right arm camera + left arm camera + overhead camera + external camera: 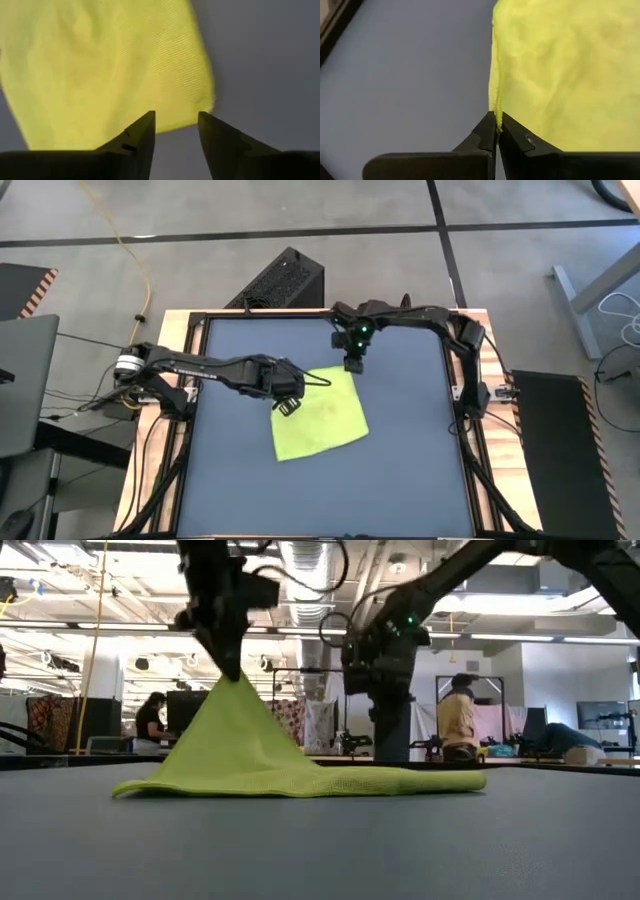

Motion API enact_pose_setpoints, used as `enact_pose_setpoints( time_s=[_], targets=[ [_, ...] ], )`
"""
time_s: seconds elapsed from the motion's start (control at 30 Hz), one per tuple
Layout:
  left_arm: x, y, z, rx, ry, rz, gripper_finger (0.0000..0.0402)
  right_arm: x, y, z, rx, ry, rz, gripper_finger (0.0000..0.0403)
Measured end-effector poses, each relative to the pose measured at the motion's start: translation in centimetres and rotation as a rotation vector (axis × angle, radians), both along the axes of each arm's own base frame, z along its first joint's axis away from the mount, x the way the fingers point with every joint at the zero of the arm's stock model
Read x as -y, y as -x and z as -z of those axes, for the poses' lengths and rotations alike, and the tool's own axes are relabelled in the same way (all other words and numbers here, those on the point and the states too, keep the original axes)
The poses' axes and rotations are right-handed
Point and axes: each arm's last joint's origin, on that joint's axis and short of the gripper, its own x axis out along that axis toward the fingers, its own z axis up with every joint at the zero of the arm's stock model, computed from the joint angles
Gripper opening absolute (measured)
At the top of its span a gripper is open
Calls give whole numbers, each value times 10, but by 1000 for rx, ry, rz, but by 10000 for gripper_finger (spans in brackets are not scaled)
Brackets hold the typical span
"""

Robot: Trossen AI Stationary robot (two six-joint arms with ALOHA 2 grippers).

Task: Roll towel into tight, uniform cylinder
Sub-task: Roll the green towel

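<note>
The lime towel (322, 415) lies on the dark blue-grey mat (400, 480), a little toward the far edge from the middle. Its left side is pulled up into a tent (232, 730). My left gripper (288, 402) is shut on the peak of that tent (233, 678). My right gripper (352, 366) hangs open just over the towel's far corner (200, 105). Its two fingers point down with the towel's edge showing between them (176, 120). The rest of the towel (400, 780) rests flat on the mat. My left gripper pinches the towel's hemmed left edge (496, 112) between the tips of its two fingers. The fingers slant down from the table's left. That edge is lifted clear and drawn up taut; the cloth slopes down from it to the part lying on the mat.
A black frame (180, 480) borders the mat on every side. A black box (285, 280) stands on the floor beyond the far edge. The low view shows people (460, 720) in the room behind. Bare mat lies toward the near edge and to the right of the towel.
</note>
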Motion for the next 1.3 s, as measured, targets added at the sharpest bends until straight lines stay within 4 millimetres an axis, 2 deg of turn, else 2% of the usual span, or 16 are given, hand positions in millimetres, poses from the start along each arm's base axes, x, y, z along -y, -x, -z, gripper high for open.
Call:
enact_pose_setpoints(
  time_s=[0.1, 0.17, 0.37, 0.5, 0.63, 0.8, 1.1, 1.23, 1.3],
  targets=[
    [-3, 2, 11, -1, 7, -11, 0, 11, 4, 5, 67, 5, 64, 198],
    [-3, 2, 14, 6, 12, -10, 0, 10, 7, 8, 111, 32, 71, 205],
    [-4, 2, 16, -1, 10, -3, 0, -4, 5, 26, 151, 65, 38, 206],
    [-4, 2, 16, -7, 6, 12, 0, -14, 0, 33, 102, 236, 49, 197],
    [-3, 2, 16, -9, 12, 18, 0, -23, -10, 32, 122, 330, 14, 187],
    [-3, 2, 16, -9, 14, 19, 0, -28, -11, 36, 97, 347, 11, 172],
    [-3, 2, 16, -15, 9, 33, 0, -24, 8, 57, 65, 319, 59, 109],
    [-6, 2, 16, -27, -16, 46, 0, -24, 13, 50, 65, 315, 52, 28],
    [-12, 3, 16, -38, -34, 46, 0, -28, 18, 41, 63, 307, 34, 16]
  ],
)
